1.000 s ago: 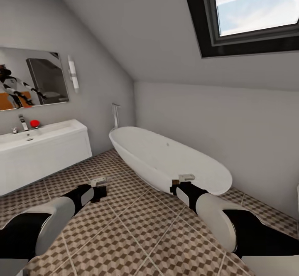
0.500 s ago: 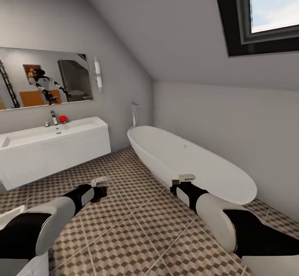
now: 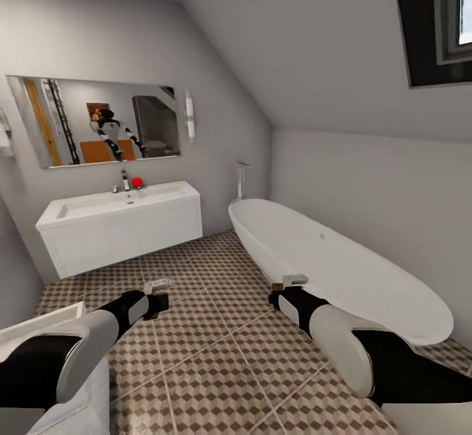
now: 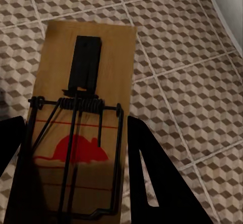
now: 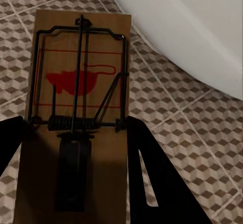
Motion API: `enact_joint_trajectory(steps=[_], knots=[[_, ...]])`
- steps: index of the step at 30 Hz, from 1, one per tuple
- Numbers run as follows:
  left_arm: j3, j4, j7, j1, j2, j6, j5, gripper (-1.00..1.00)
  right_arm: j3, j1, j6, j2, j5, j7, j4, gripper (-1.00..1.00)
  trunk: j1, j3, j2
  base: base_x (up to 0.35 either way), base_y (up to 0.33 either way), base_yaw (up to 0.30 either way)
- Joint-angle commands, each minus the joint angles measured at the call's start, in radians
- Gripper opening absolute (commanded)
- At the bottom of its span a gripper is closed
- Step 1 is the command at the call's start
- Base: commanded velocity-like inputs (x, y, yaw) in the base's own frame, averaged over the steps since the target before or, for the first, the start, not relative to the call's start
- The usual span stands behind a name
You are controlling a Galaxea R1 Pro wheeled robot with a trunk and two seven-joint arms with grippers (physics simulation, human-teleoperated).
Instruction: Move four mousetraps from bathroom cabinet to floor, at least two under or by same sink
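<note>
View swung left — sink [image 3: 118, 207] now whole | two mousetraps: left hand [image 4: 76, 183] grasps one [image 4: 81, 118], right hand [image 5: 76, 178] another [image 5: 78, 107].

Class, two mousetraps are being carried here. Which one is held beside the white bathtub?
The mousetrap in the right gripper: the bathtub curves just past it. The left gripper's mousetrap hangs mostly over patterned floor tiles.
</note>
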Motion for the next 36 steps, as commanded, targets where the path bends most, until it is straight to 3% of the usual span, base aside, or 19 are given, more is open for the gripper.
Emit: enact_joint_trajectory(steps=[1,9,36], knots=[[-0.006,0.0,-0.001,-0.001,0.0,0.006,0.005,-1.0,-0.008,-0.001,0.003,0.0,0.008,-0.004,0.001,-1.0,0.0,-0.002,-0.002,0.016,0.0,0.3],[-0.006,0.0,-0.001,-0.001,0.0,0.009,0.005,-1.0,-0.008,-0.001,0.003,0.0,0.007,-0.004,0.001,-1.0,0.0,-0.002,-0.002,0.203,0.0,0.209],[-0.007,0.0,-0.002,-0.001,0.0,0.008,0.005,-1.0,-0.008,-0.001,0.003,-0.001,0.006,-0.01,0.001,-1.0,0.0,-0.002,-0.002,0.32,0.0,0.007]])
